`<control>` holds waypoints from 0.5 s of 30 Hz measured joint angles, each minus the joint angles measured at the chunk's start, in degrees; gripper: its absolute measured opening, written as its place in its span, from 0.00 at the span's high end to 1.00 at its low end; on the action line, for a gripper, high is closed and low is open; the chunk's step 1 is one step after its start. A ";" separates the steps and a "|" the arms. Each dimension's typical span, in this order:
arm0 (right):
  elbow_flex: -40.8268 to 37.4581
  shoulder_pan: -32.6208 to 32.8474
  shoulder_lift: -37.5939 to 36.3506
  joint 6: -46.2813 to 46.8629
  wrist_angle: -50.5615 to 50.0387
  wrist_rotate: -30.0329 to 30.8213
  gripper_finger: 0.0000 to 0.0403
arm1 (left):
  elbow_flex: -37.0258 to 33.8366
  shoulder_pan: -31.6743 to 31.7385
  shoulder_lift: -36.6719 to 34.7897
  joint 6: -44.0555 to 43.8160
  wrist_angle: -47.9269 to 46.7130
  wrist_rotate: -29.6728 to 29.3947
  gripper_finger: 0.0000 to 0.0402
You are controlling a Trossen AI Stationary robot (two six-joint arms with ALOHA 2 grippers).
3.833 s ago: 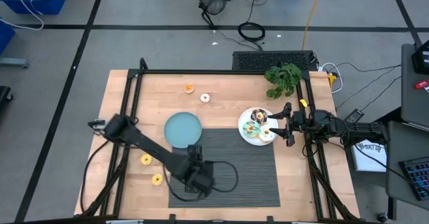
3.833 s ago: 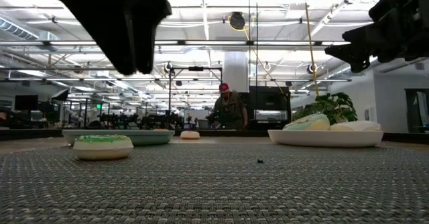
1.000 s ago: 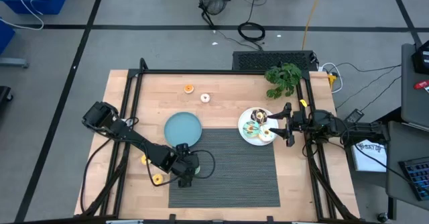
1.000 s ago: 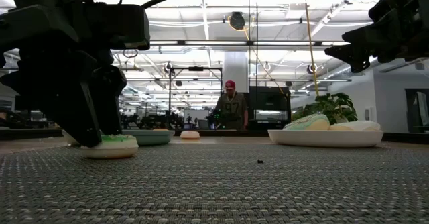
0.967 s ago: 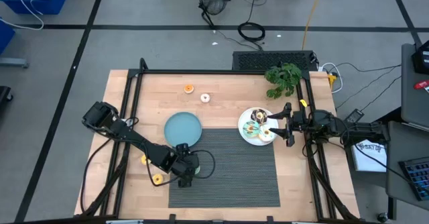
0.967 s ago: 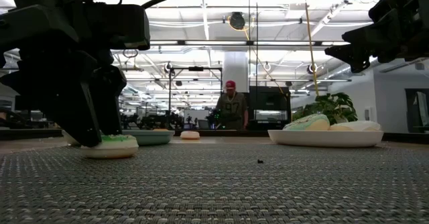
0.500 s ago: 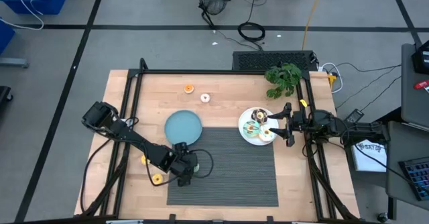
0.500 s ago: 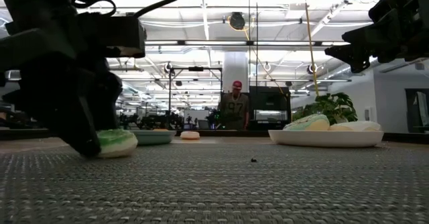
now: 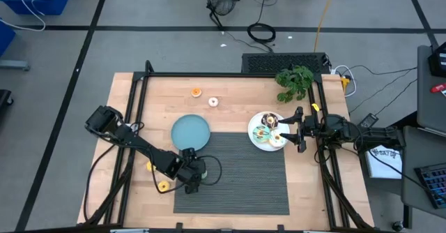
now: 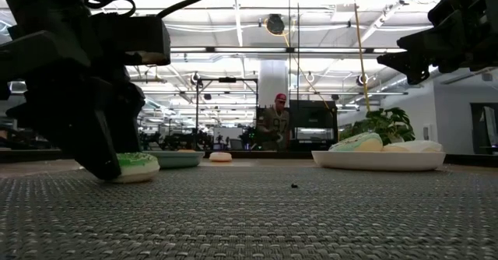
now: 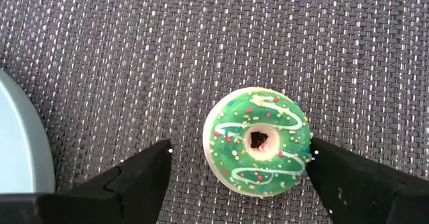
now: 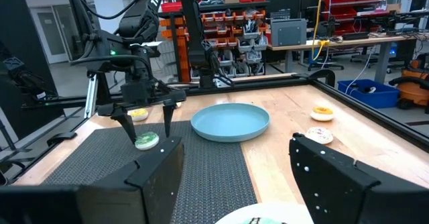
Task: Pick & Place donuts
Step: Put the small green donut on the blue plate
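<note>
Table (image 9: 125, 100) first — light wood top with a dark woven mat (image 9: 244, 184) over its near-middle part. A teal plate (image 9: 189, 132) sits over the mat's far left corner, and a white plate (image 9: 256, 137) with a few donuts piled on it overlaps the mat's far right corner.

The donut in play is the green-iced one (image 11: 258, 140), white squiggles and sprinkles, lying flat on the mat near its left edge, just toward the near side of the teal plate. Other strays: two yellow donuts (image 9: 163, 186) on bare wood by the table's left edge, plus an orange one (image 9: 196, 91) and a white one (image 9: 213, 102) up toward the far edge.

Handling-wise, my guess is it's a light, rigid little toy ring — nothing fragile, but the rounded glossy side could squirt out of a pinch. Best bet looks like squeezing straight across the outer rim, low down, so it doesn't tip.

The left arm reaches in from the left edge, folded low, wrist slanting down at the mat. Left gripper (image 11: 240, 158) is spread wide and straddling the donut — one fingertip (image 11: 315, 155) is right at the rim, the other (image 11: 161, 153) stands clear with a gap. It doesn't look gripped yet.

Right gripper (image 9: 291, 130) hovers over the right edge of the white plate, fingers partly apart, holding nothing. Looks like it's just waiting.
</note>
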 joint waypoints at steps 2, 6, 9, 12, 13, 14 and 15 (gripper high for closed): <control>0.00 0.00 0.00 0.00 0.01 0.01 0.38 | 0.00 0.00 0.00 -0.50 0.00 0.16 0.20; 0.00 0.00 0.01 -0.01 0.00 0.00 0.38 | 0.00 0.00 0.00 -0.56 0.05 1.47 0.32; 0.00 -0.01 0.01 0.01 0.01 0.00 0.38 | 0.00 0.01 0.00 -0.59 0.53 1.49 0.43; 0.00 0.00 0.01 0.01 0.01 0.00 0.38 | -0.02 0.02 0.00 -0.69 2.94 1.51 0.52; 0.00 0.00 0.01 0.01 0.01 -0.01 0.38 | 0.09 0.02 0.00 -0.67 3.79 1.82 0.55; 0.00 -0.02 0.01 -0.01 0.00 0.00 0.38 | 0.34 0.08 0.00 -0.28 4.29 2.52 0.57; 0.00 0.00 0.01 0.00 0.01 -0.01 0.38 | 0.62 0.23 0.00 1.00 4.81 3.20 0.59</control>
